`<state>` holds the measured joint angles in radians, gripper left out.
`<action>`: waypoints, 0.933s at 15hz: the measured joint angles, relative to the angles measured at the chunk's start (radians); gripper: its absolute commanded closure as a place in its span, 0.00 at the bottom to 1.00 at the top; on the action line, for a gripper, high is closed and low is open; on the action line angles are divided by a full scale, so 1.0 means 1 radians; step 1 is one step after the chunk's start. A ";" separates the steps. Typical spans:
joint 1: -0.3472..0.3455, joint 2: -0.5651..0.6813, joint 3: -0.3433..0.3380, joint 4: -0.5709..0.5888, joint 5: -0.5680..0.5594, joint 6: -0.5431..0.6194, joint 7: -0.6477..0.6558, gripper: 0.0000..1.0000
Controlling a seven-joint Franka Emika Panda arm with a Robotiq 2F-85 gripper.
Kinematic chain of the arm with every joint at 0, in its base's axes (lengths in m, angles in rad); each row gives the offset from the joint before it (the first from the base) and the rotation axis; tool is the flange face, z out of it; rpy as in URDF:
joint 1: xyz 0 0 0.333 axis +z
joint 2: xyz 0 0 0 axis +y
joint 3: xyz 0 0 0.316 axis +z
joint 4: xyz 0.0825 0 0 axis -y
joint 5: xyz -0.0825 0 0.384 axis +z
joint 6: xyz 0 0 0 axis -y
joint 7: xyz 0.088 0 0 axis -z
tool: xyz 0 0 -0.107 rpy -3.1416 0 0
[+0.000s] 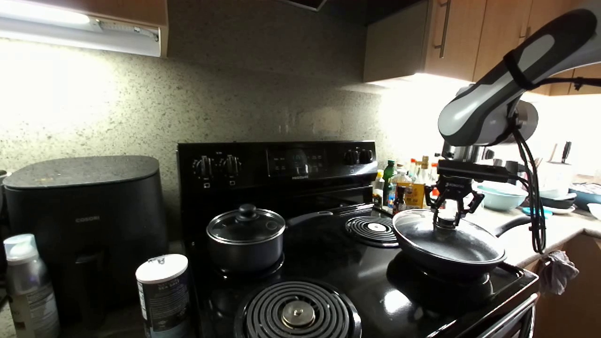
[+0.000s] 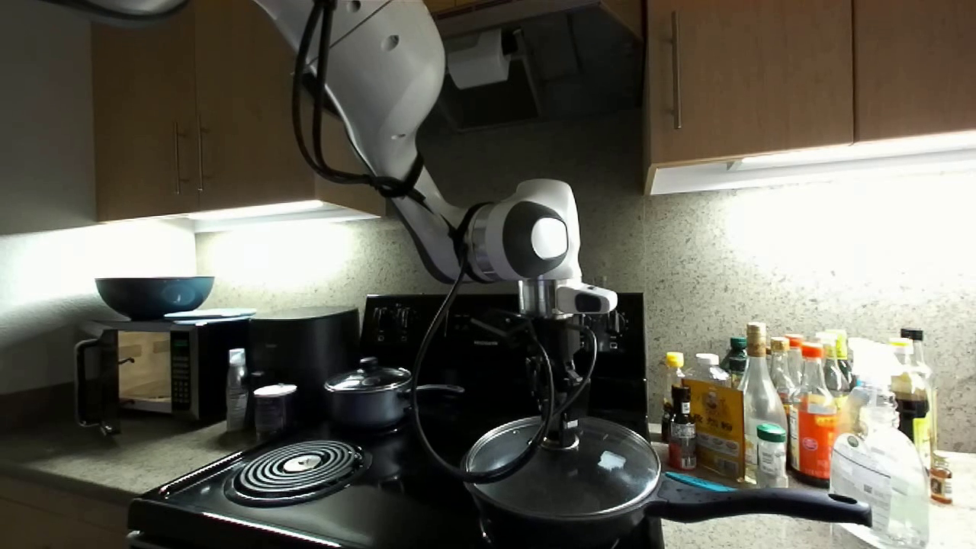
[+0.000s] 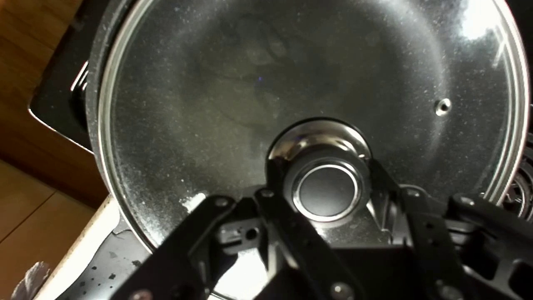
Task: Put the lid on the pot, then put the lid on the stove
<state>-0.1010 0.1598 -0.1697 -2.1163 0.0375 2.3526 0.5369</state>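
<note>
The lid (image 1: 474, 246), round glass with a steel rim, lies over the pot (image 1: 436, 268), the wide black frying pan. The pan stands at the front right of the black stove (image 1: 347, 270); its long handle also shows in an exterior view (image 2: 762, 505). My gripper (image 1: 446, 221) points down at the lid's knob. In the wrist view the fingers (image 3: 325, 175) close on both sides of the black knob. There the lid (image 3: 250, 104) covers the pan's opening, with a strip of the pan's rim (image 3: 95, 112) showing past it on the left.
A smaller lidded pot (image 1: 246, 249) stands on the back left burner. Bare coil burners are at the front left (image 1: 298, 314) and back right (image 1: 375, 227). Several bottles (image 2: 812, 427) stand beside the pan. An air fryer (image 1: 84, 225) and salt can (image 1: 164, 300) stand left.
</note>
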 measured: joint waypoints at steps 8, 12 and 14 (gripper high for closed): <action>0.002 -0.022 0.000 -0.026 -0.007 0.019 0.001 0.75; 0.004 -0.108 0.005 -0.116 -0.007 0.104 0.001 0.75; 0.004 -0.164 0.011 -0.160 -0.006 0.125 0.001 0.50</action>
<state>-0.0967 -0.0043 -0.1587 -2.2762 0.0318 2.4772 0.5374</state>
